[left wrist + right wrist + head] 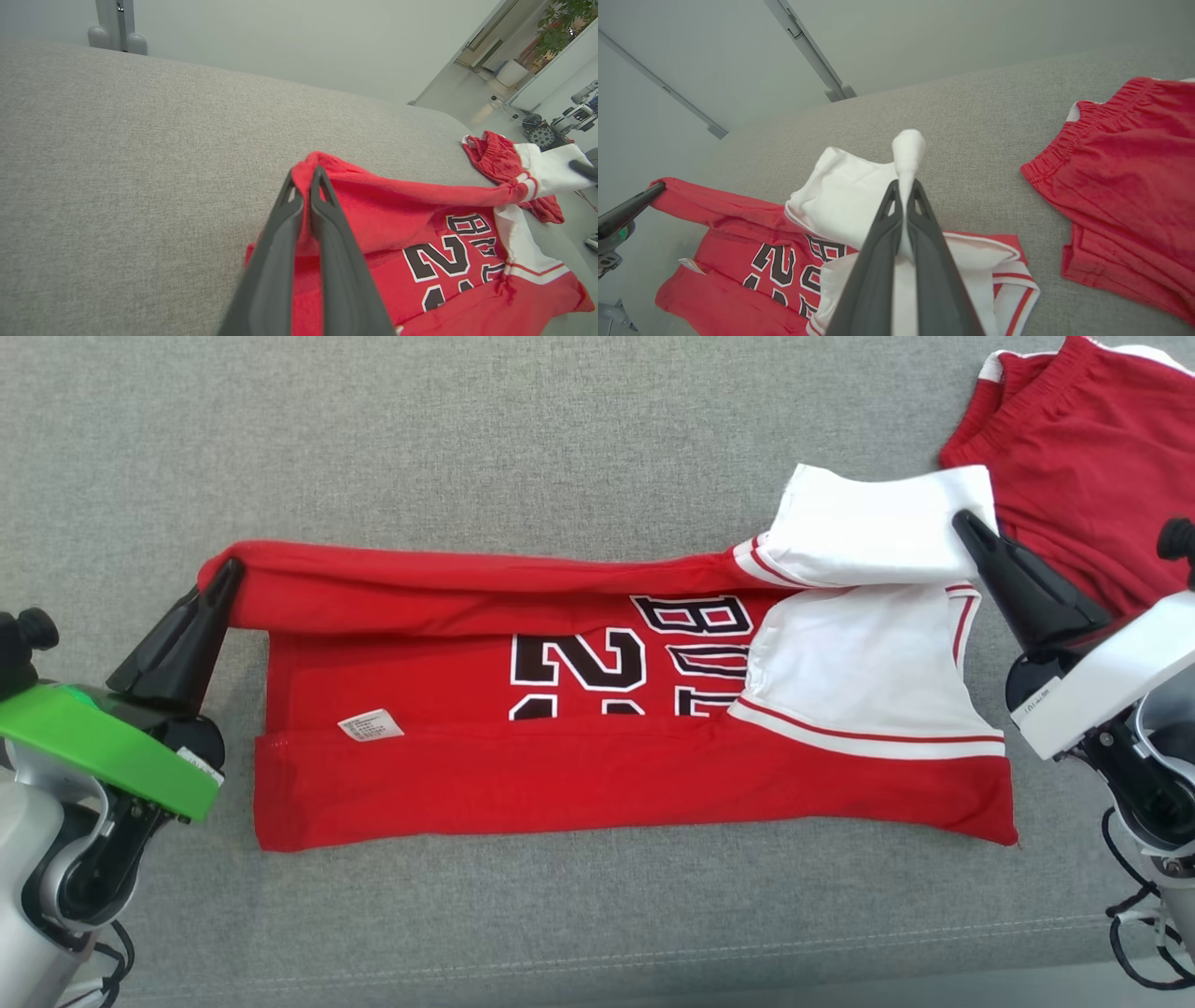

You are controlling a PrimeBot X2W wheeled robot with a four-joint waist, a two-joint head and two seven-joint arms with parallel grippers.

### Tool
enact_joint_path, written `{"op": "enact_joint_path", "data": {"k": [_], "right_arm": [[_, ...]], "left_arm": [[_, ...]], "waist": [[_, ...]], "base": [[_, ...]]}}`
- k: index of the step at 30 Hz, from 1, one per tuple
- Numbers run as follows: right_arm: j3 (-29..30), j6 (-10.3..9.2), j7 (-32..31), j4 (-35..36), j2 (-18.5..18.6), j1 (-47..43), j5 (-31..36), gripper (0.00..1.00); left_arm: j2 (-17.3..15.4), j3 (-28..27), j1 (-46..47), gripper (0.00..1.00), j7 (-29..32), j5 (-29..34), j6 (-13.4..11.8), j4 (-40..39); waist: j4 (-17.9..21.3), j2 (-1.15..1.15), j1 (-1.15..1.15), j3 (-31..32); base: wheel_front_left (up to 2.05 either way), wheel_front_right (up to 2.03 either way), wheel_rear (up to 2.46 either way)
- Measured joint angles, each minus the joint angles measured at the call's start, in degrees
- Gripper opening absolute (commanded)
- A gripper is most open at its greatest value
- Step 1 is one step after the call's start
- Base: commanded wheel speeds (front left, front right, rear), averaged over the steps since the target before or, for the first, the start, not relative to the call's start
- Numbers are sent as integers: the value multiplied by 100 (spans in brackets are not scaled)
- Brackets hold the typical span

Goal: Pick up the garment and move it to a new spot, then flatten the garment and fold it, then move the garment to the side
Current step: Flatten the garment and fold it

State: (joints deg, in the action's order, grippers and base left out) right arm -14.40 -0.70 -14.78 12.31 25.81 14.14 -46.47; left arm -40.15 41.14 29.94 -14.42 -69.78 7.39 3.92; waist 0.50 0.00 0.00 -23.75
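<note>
A grey upholstered cushion (pixel 560 429) lay under both grippers and carried everything. The red basketball jersey (pixel 607 784) stretched sideways between the two grippers. Most of it lay flat on the cushion, on the robot's side of the fingertips, with its far long edge raised off the fabric as a taut ridge running from one gripper to the other. A pair of red shorts (pixel 1083 467) lay just beyond and outboard of the right gripper, apart from the jersey's body and not held.

The left gripper (pixel 227 577) was clamped on the red hem corner, its fingers pressed together with cloth bunched between the tips. The right gripper (pixel 963 525) was likewise pinched tight on the white sleeve (pixel 878 532), a tuft of which stuck out past its tips in the right wrist view. A small white label (pixel 371 725) sat on the red cloth just inboard of the left gripper.

This looked like the folding step. The near strip appeared already turned up, and the far edge was the one being carried over. The next move probably called for both grippers to draw that edge toward the robot together, keeping it level and taut so the white sleeve did not sag. They would then lower it onto the near strip before letting go.
</note>
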Motion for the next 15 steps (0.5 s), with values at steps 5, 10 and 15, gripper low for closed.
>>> {"op": "enact_joint_path", "data": {"k": [5,10,15], "right_arm": [[64,-48,19,30,31,-212,-20,0],[160,-101,44,64,100,-318,-80,0],[162,-101,36,105,100,-309,-118,0]], "left_arm": [[0,-170,-286,0,0,56,0,-105],[-15,-334,-471,0,0,119,0,-242],[-16,-397,-468,0,0,309,0,-354]], "waist": [[10,0,0,117],[31,0,0,222],[37,0,0,219]], "base": [[0,0,0],[0,0,0],[0,0,0]]}}
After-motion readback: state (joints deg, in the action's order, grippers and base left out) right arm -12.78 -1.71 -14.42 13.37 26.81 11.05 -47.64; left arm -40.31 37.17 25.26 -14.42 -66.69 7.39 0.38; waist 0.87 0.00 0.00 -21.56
